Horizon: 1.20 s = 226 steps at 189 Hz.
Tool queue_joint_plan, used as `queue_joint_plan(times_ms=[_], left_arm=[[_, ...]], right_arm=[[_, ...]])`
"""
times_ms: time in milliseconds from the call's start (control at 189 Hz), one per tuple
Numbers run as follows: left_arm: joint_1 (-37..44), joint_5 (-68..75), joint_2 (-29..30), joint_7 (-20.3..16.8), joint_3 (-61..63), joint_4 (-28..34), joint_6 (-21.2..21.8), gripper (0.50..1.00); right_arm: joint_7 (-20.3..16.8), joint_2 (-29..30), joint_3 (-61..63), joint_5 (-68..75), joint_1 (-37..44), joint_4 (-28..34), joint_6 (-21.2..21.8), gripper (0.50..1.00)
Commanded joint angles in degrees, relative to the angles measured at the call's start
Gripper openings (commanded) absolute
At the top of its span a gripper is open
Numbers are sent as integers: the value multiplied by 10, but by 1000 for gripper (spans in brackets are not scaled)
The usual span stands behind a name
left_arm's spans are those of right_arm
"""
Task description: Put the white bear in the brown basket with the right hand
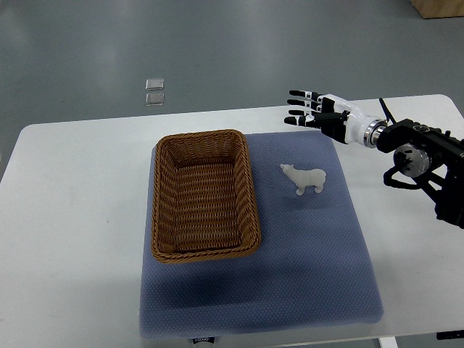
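A small white bear (pixel 305 179) stands upright on the blue mat (pixel 312 254), right of the brown wicker basket (pixel 164 217). The basket holds nothing. My right hand (pixel 308 110) hovers beyond the bear, near the mat's far right corner, fingers spread and pointing left, holding nothing. Its black forearm (pixel 424 156) comes in from the right edge. No left arm shows.
The mat lies on a white table (pixel 72 217) whose far edge runs just behind my right hand. Two small clear squares (pixel 154 92) lie on the grey floor beyond the table. A wooden corner (pixel 438 7) shows at top right.
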Motion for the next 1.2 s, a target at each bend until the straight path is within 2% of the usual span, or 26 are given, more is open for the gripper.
queue_joint_plan(times_ms=[0,244,419,662,790,1028,1192], left_arm=[[0,0,0,0,0,0,-1,1000],[0,0,0,0,0,0,-1,1000],[0,0,0,0,0,0,-1,1000],[0,0,0,0,0,0,0,1000],[0,1,0,0,0,0,-1,1000],[0,0,0,0,0,0,-1,1000],[0,0,0,0,0,0,0,1000]], right_arm=[[17,-5,-3,-61,3,15,10,924],[33,-28,-3,-218,7,23,46,924],[69,-49,-5,-344,34,29,106,924],[75,-63,-9,-475,47,56,149,924],[76,-83,-41,-519,46,96,144,924],[75,-84,-52,-528,44,117,139,924],[75,-78,-73,-562,41,117,104,924]])
